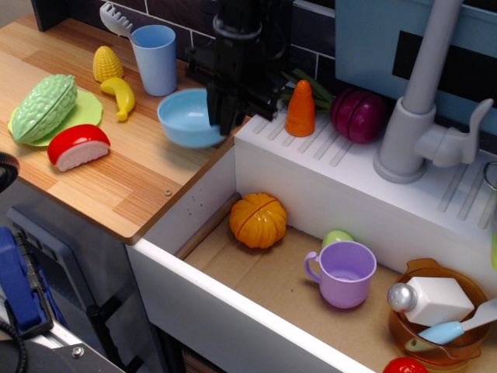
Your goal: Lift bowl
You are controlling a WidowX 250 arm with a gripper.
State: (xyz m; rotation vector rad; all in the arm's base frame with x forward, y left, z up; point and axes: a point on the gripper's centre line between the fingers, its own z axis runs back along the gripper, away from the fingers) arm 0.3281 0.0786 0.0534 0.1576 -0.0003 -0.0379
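The light-blue bowl (185, 116) sits tilted on the wooden counter (116, 179). My black gripper (223, 116) is shut on the bowl's right rim and holds it. The gripper body hides the right part of the bowl. The tall light-blue cup (154, 58) stands behind the bowl to the left.
A banana (120, 95), corn (107, 64), a green gourd on a plate (44, 106) and a red slice (78, 145) lie on the counter at left. The sink (256, 264) at right holds a pumpkin (258, 220), a purple mug (344, 273) and an amber bowl (435, 326). A carrot (300, 109) stands by the gripper.
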